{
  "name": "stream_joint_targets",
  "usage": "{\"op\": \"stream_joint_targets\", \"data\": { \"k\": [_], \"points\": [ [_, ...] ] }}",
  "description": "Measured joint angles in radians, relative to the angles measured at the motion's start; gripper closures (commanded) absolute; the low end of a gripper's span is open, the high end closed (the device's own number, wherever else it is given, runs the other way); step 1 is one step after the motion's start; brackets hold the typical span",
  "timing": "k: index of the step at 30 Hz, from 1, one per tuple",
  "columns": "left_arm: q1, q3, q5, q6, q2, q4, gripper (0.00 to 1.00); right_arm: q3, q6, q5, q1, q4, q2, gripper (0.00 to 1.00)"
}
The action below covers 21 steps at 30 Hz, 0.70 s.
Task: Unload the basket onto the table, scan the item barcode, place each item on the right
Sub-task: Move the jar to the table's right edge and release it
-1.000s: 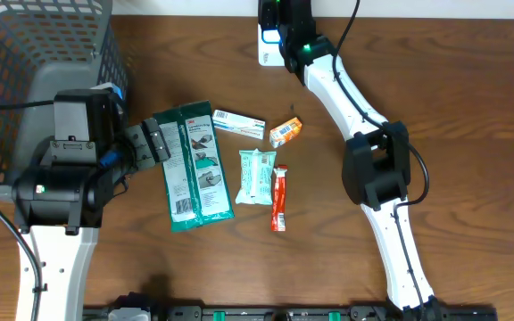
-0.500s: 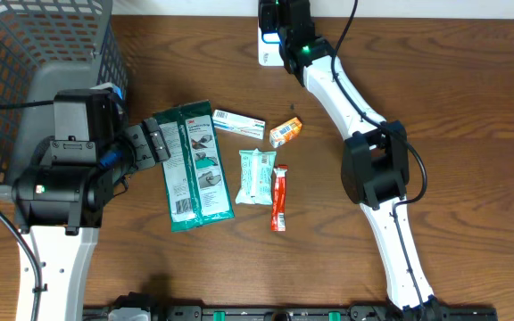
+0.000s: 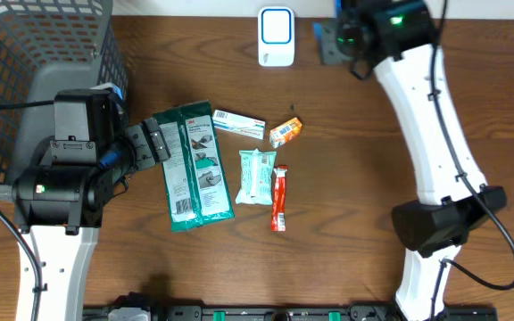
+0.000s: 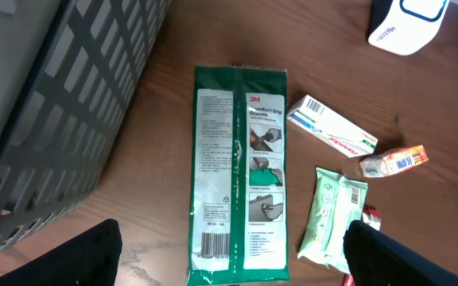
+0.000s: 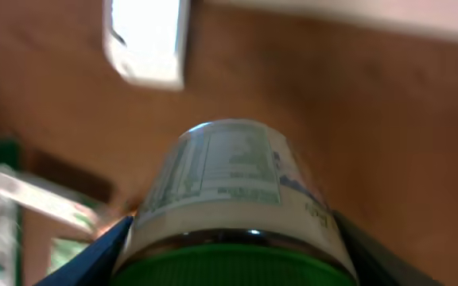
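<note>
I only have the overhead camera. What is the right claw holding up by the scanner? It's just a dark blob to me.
Observer: The right wrist view shows a bottle with a green cap and white printed label, gripped in the right claw.
Operator: Where's the scanner from there?
Observer: The scanner sits upper left in that view, blurred; the label faces the wrist camera.
Operator: Any barcode on the small orange packet?
Observer: Yes, the left wrist view shows one facing up on the orange packet's right end.
</note>
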Motion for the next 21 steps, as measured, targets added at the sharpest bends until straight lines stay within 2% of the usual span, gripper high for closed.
{"op": "stream_joint_targets", "data": {
  "k": [9,11,21],
  "points": [
    [0.000,0.000,0.000,0.000,0.000,0.000,0.10,-0.349,0.039,-0.057,-0.197,-0.018,0.069,0.99],
    [0.000,0.000,0.000,0.000,0.000,0.000,0.10,-0.407,0.049,-0.058,-0.299,-0.010,0.069,0.99],
    [0.000,0.000,0.000,0.000,0.000,0.000,0.10,-0.558,0.068,-0.088,-0.656,0.082,0.069,0.99]
  ]
}}
